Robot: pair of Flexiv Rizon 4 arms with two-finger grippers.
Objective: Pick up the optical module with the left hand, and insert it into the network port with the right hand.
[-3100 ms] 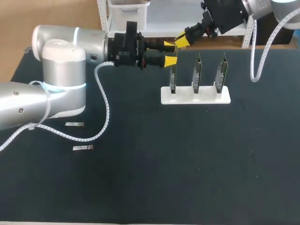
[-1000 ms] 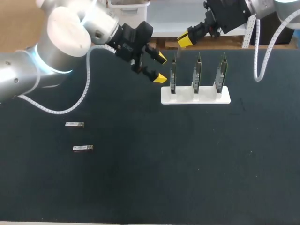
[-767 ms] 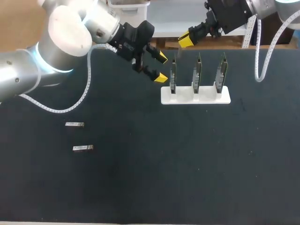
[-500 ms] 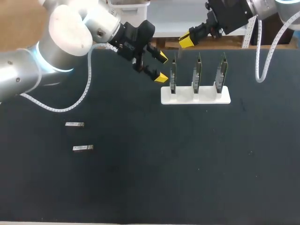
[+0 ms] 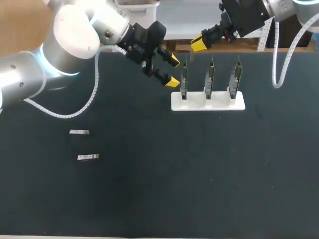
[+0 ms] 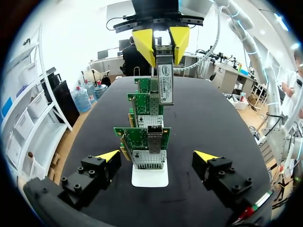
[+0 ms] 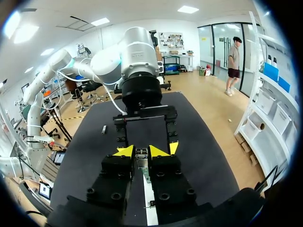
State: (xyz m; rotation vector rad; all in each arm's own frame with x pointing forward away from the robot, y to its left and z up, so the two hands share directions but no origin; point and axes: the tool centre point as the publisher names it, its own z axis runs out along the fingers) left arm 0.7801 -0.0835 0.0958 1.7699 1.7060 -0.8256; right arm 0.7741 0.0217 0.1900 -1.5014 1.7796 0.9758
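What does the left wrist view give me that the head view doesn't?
Left wrist only: a clear look at the optical module clamped in the right gripper, and the port cages on the cards. Head only: two spare modules lying on the table. Both: the white stand, its three cards, the open left gripper.

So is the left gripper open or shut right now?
Open. The left gripper has its yellow tips spread wide apart, and neither tip touches anything.
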